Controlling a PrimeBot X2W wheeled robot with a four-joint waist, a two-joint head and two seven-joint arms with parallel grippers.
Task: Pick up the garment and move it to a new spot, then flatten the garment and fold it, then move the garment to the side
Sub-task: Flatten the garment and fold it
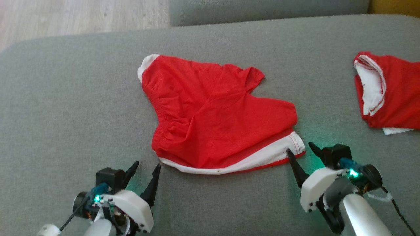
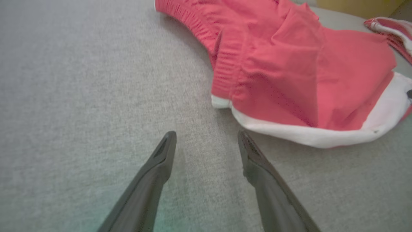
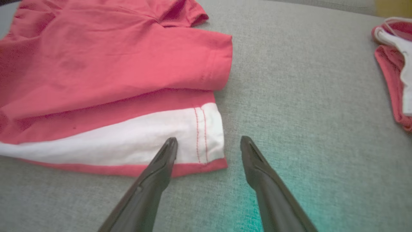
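Right, a pair of red cotton shorts with a broad white hem band (image 1: 216, 121) lies spread in the middle of the grey woven sofa seat (image 1: 65, 98), rumpled rather than smooth. Its gathered elastic waistband runs down the side nearer the robot's left, and one red leg panel is lapped over the other, with a small flap sticking up at the far edge. Along the near edge the white band curves from the waistband corner across to the right-hand corner, and there a double row of red stitching crosses it, with a thin red edge peeking out below. On that white band sits a tiny dark speck, possibly a mark or a thread, too small to tell. Down at the near left, the left gripper (image 1: 147, 164) has its two dark fingers spread wide with nothing between them, poised over bare grey cloth just beside the waistband corner and clear of it. Over on the other side, the right gripper (image 1: 299, 147) is likewise splayed and carrying nothing; from its wrist camera one fingertip overlaps the stitched white corner while the other stands over the sofa, and I cannot tell whether it touches the fabric. Well apart at the right edge lies a second red and white garment (image 1: 390, 95), folded up.
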